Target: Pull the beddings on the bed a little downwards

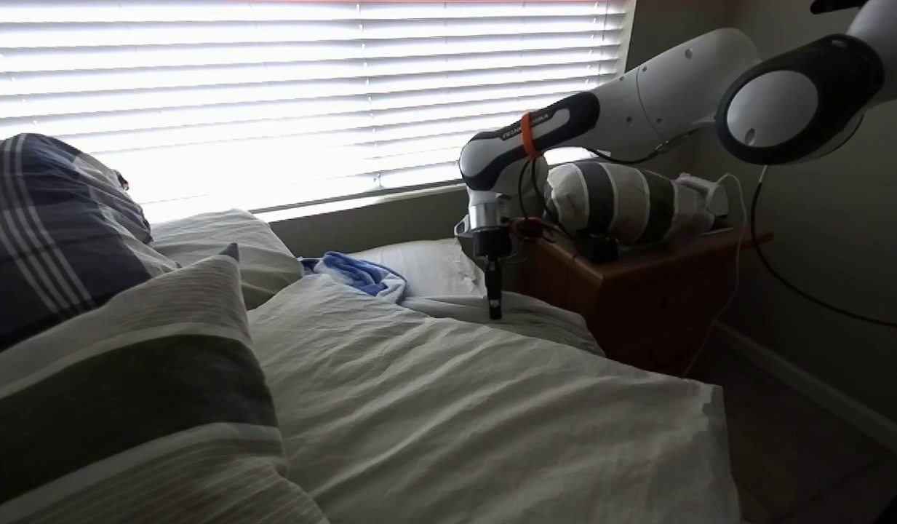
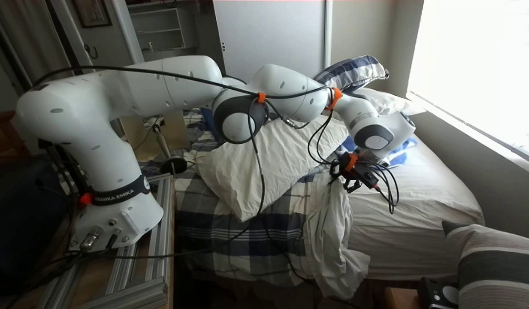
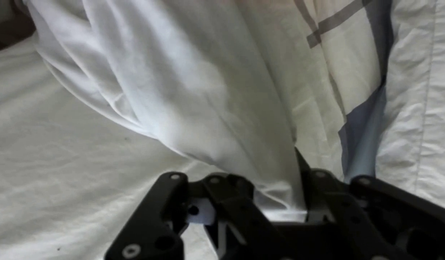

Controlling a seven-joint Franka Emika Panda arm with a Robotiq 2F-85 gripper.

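Gripper (image 3: 276, 180) apparently straddles white bedding (image 3: 208, 101); arm (image 2: 178, 92) reads FRANKA EMIKA.

Bed (image 2: 436, 195) carries rumpled beddings (image 1: 484, 415), pale pillows (image 1: 219, 244), blue-and-white item (image 1: 359, 276), apparently cloth.

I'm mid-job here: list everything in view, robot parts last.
bed: one, white linen, beside the window
beddings: layers uncounted, white, across the bed
plaid cover: one, navy/white, partly under beddings
banded pillows: two, grey/white, on bed and nightstand
plaid pillow: one, navy/white, on bed
plain pillows: at least two, white, on bed
cloth: one, blue/white, on bed
nightstand: one, brown, beside bed
box: one, black, on nightstand
blinds: one set, white, at window
door panel: one, white, background
shelves: several, pale, background
framed picture: one, dark, background
stand: one, metallic, background
arm: one, white, over bed
cables: several, black, along arm
gripper: one, black, above bed, beddings between its fingers, grip unclear
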